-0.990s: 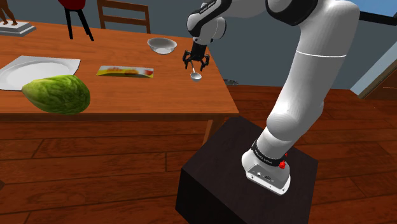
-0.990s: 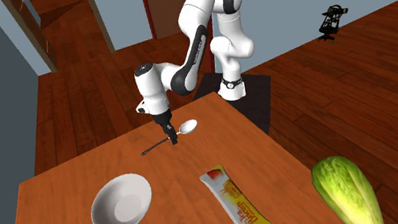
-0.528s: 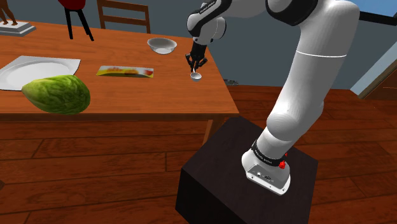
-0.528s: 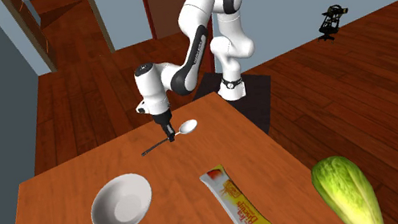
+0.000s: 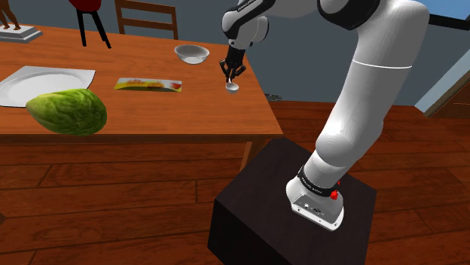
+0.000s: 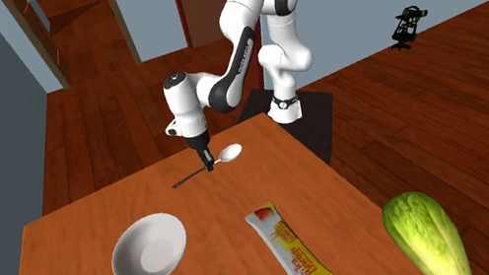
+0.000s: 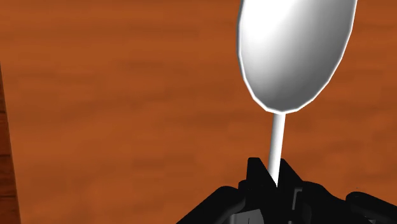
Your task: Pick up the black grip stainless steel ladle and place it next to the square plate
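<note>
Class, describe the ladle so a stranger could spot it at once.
On the wooden table, find the edge nearest the white arm. There the black hand clasps the ladle by its stem. Unlike the white bowl nearby, it has a small pale scoop and dark handle.

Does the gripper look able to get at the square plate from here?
Probably, at a stretch: the gripper, shut on the ladle, has only the flat packet between it and the plate.

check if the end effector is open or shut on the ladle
Shut on the ladle: in the wrist view the fingers of the end effector clasp the thin white stem below the bowl.
</note>
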Motion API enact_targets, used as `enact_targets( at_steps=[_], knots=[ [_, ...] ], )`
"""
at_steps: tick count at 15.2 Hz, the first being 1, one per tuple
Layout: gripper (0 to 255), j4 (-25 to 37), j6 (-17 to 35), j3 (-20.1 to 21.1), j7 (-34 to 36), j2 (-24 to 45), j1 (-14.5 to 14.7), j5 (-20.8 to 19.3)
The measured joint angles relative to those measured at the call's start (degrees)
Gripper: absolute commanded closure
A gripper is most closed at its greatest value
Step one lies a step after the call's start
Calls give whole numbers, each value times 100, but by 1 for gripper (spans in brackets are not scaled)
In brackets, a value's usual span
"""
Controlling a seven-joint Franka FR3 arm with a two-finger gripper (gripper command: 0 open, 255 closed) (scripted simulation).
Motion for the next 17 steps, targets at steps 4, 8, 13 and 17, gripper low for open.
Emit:
enact_targets(
  at_steps=[4, 8, 13, 17],
  knots=[
    [255, 119, -271, -24, 45, -158, -4, -61],
    [255, 242, -534, -32, 114, -306, 8, -119],
    [255, 465, -883, -47, 176, -438, 7, -178],
    [255, 627, -1132, -50, 228, -529, 13, -215]
  ],
)
